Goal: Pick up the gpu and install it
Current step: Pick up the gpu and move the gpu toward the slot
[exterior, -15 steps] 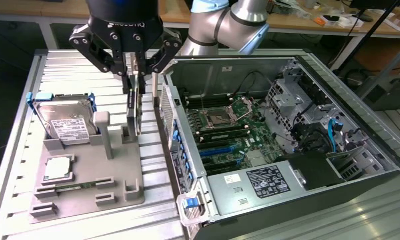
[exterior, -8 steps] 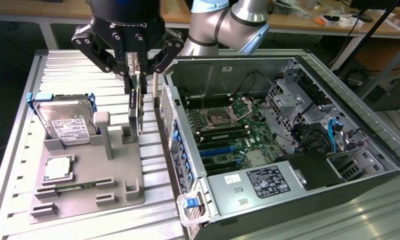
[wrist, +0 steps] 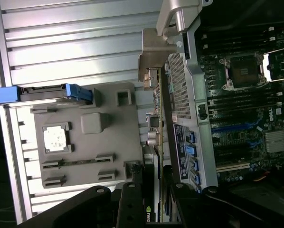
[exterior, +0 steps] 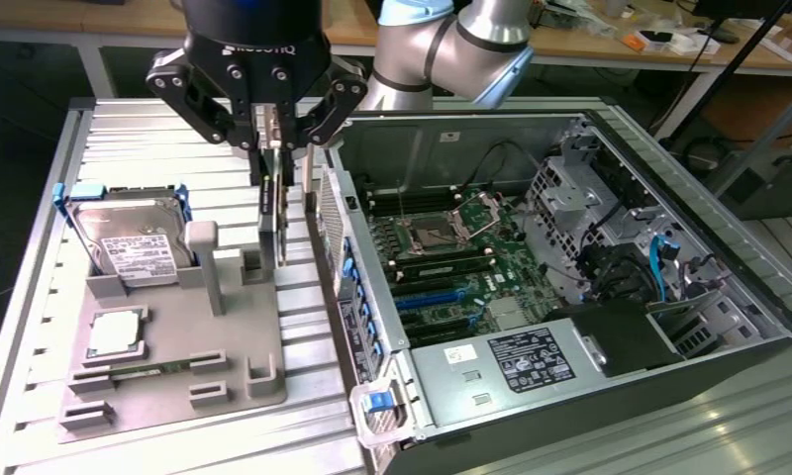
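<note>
Ribbed aluminium table (exterior: 132, 139) runs under everything, with workbenches behind it. On it sits a grey parts tray (exterior: 171, 386) holding a hard drive (exterior: 132, 242), a processor chip (exterior: 116, 334) and a memory stick (exterior: 146, 370). Just beside the tray, on the exterior view's right, lies an open computer case (exterior: 713, 327) with its motherboard (exterior: 462, 267) facing up.

From where I'm standing, the gripper (exterior: 280, 148) has the gpu (exterior: 272, 213) hanging on edge below it, over the strip between the tray and the case's perforated rear wall (exterior: 333, 233). I can't quite tell whether the card's lower edge is clear of the tray's holder. The wrist view shows the silver bracket (wrist: 151, 71) at the card's far end.

To carry this well, I'd say the card wants to be kept plumb and square to the blue expansion slots (exterior: 430, 292). Its bracket end should face the rear wall, and it has to go high enough to clear the case rim. A thin board pinched near one edge could swing or twist, so slow travel seems wise.

The jaws are mostly closed, pads pressed on both flat faces of the card. They are grasping the gpu and nothing else.
</note>
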### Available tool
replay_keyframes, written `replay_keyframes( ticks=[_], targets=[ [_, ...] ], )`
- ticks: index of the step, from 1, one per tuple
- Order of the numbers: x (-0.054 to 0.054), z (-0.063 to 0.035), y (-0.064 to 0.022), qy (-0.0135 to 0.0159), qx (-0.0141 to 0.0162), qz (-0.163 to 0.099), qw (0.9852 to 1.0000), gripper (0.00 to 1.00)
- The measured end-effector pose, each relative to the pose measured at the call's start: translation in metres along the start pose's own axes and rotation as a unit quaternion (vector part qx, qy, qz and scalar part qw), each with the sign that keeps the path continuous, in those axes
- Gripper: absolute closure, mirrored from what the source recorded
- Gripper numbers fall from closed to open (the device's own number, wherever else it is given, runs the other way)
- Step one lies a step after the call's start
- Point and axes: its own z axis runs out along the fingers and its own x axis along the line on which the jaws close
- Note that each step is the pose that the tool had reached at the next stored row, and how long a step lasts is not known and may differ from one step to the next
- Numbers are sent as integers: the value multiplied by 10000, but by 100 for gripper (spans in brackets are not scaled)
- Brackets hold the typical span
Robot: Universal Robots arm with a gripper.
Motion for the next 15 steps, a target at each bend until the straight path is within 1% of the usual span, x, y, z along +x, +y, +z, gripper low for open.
replay_keyframes(
  ticks=[8, 15],
  targets=[
    [-10, 0, 1, 0, 0, 0, 10000, 73],
    [-79, 4, 11, 0, 0, 0, 10000, 73]
  ],
)
